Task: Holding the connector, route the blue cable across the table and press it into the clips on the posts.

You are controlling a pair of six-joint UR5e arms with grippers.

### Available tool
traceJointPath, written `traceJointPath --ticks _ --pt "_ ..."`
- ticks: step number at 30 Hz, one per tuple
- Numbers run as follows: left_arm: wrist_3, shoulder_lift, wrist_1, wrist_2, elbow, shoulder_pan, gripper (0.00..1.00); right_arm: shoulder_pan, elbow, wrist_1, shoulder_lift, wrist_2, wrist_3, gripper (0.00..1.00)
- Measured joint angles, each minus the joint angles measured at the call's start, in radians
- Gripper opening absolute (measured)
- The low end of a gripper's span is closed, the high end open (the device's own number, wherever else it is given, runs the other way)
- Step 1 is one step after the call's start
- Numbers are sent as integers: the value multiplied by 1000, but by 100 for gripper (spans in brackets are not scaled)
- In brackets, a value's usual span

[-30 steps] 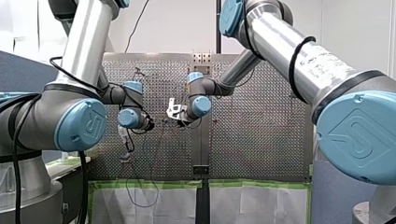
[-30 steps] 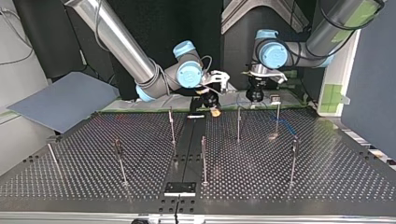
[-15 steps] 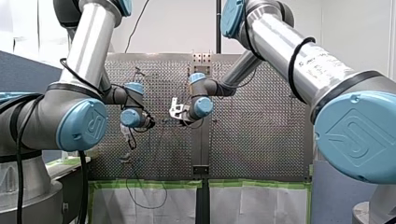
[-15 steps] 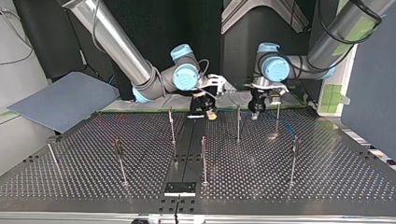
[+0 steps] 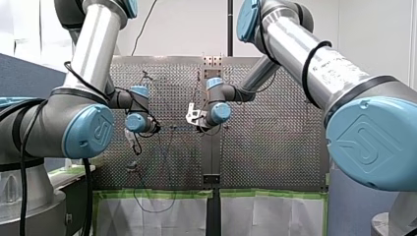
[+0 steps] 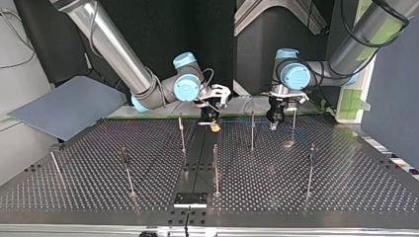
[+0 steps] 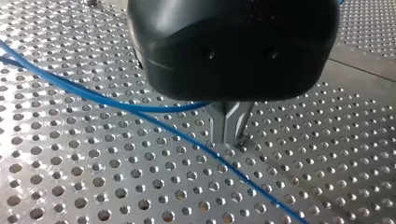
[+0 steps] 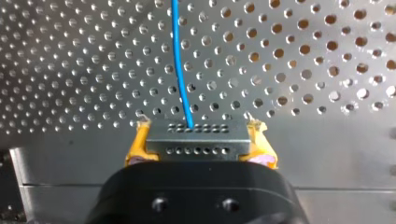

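Yellow pads (image 8: pixel 137 141) of my right hand (image 8: pixel 198 135) are clamped on the two ends of the grey connector (image 8: pixel 196 142). In the top view it sits left of centre, low over the far edge of the perforated worktop (image 6: pixel 346 187). The blue cable (image 8: pixel 181 70) leaves the connector's middle and runs ahead over the holes. Next along stand the thin posts (image 6: pixel 182 134), one near that hand and another post (image 6: pixel 252 132) between the two hands. At the right, my left hand (image 7: pixel 229 130) points down close to the worktop, its metal fingers pressed together. One strand of cable runs up to them and a second passes just beside. Whether they nip it I cannot tell.

To route well, I judge the connector should be carried square so the cable does not twist. The loose loop by the left hand wants drawing out gently, and the cable brought level with a clip before any pressing. The clips are too small to make out.
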Motion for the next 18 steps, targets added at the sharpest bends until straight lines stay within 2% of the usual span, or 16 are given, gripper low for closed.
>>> traceJointPath --ticks 1,2,3,4,5,6,8,9,10,18 --pt "1 0 -2 0 0 0 0 -2 0 0 0 0 0 0" --pt "2 0 -4 1 0 0 9 -4 0 0 0 0 -1 0" --pt "2 0 -5 2 0 -1 9 -5 0 0 0 0 -2 0" --pt "3 0 -6 3 0 -3 21 -6 -1 0 0 0 -2 0" --pt "5 0 -9 4 0 -5 40 -7 -1 0 0 0 -3 0" --pt "8 0 -13 4 0 -8 40 -8 -2 0 0 0 -3 0" --pt "19 0 -25 3 -1 -14 72 -10 -2 0 0 0 -3 0" --pt "25 0 -31 0 -1 -18 72 -11 -3 0 0 0 -3 0" --pt "32 0 -38 -5 -1 -21 100 -12 -3 0 0 0 -3 0" --pt "108 7 -114 -76 -10 -51 100 -25 -3 1 0 -6 -3 0"
